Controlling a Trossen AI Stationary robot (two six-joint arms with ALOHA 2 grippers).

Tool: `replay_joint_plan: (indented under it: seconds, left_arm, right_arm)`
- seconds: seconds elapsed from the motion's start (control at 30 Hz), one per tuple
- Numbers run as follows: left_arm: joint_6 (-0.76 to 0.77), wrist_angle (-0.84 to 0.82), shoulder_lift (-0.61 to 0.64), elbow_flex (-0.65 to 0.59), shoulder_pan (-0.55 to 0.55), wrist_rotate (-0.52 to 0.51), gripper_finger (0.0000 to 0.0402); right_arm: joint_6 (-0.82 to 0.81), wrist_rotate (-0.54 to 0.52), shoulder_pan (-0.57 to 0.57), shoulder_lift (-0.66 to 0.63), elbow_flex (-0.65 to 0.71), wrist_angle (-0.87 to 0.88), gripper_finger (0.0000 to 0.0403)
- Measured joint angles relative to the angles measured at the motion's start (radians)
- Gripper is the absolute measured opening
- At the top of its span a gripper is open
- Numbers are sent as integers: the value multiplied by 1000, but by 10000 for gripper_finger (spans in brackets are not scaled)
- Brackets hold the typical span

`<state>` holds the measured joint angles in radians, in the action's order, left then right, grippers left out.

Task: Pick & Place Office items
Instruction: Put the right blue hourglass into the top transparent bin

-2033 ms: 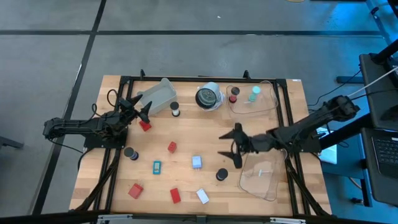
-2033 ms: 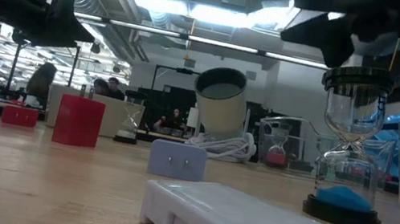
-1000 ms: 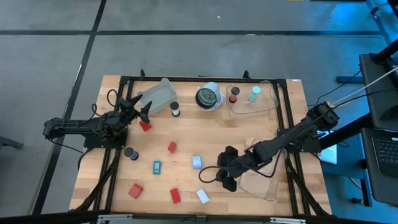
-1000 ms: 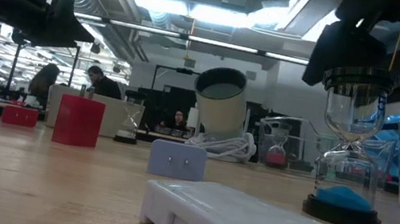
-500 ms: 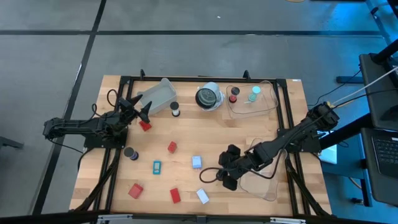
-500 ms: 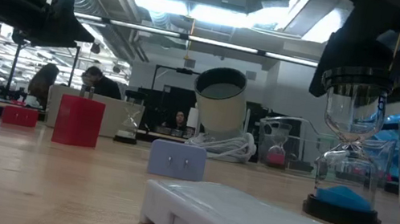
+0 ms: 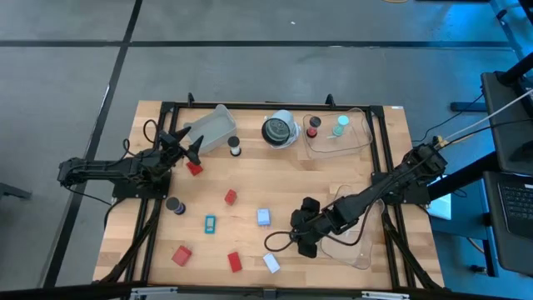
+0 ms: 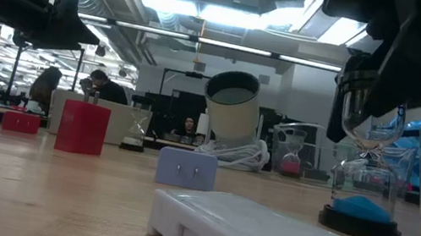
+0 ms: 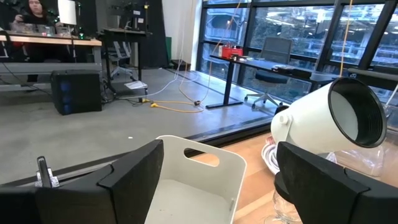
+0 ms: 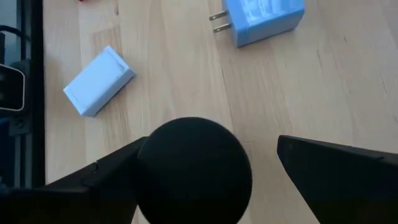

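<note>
My right gripper [image 7: 300,239] is open near the table's near edge. Its fingers stand on either side of the round dark top [image 10: 196,167] of a small hourglass with blue sand [image 8: 363,188], which stands upright on its base. In the low view the gripper [image 8: 371,81] covers that top. A white block [image 10: 98,81] and a pale-blue plug block [image 10: 264,18] lie just beyond. My left gripper [image 7: 183,147] waits open at the left, above a red block [image 7: 194,168]. More red blocks [image 7: 231,197], a teal block [image 7: 211,223] and a dark cap [image 7: 175,205] lie between.
A clear tray [image 7: 354,242] lies right of my right gripper; another clear tray [image 7: 360,133] at the far edge holds two small capped pieces. A white-and-black round object [image 7: 280,131] and a grey bin [image 7: 210,132] sit at the far side. People sit beyond the table.
My right gripper has swung from mid-table toward the near edge, then come down around the hourglass's top, which it now hides in the low view. The hourglass has stayed in place. My left arm has kept still.
</note>
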<state>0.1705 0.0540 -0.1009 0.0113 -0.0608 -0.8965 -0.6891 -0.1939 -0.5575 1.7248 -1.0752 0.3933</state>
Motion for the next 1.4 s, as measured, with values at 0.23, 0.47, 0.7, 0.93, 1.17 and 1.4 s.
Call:
replay_joint_plan:
  seconds: [0.23, 0.47, 0.7, 0.93, 1.17, 1.4]
  left_arm:
    - [3, 0, 0, 0, 0, 1, 310]
    - [3, 0, 0, 0, 0, 1, 310]
    - [3, 0, 0, 0, 0, 1, 310]
    - [9, 0, -9, 0, 0, 1, 310]
    - [29, 1, -26, 0, 0, 2, 310]
    - [47, 1, -45, 0, 0, 5, 310]
  right_arm:
    - [-16, 32, 0, 0, 0, 6, 272]
    - [-89, 33, 5, -1, 0, 4, 203]
    - [-196, -4, 18, -24, -45, 74, 203]
    - [-277, -227, 45, -123, -192, 449, 203]
    - [-353, -324, 193, -297, -218, 788, 203]
    - [-271, -457, 436, -474, -157, 819, 203]
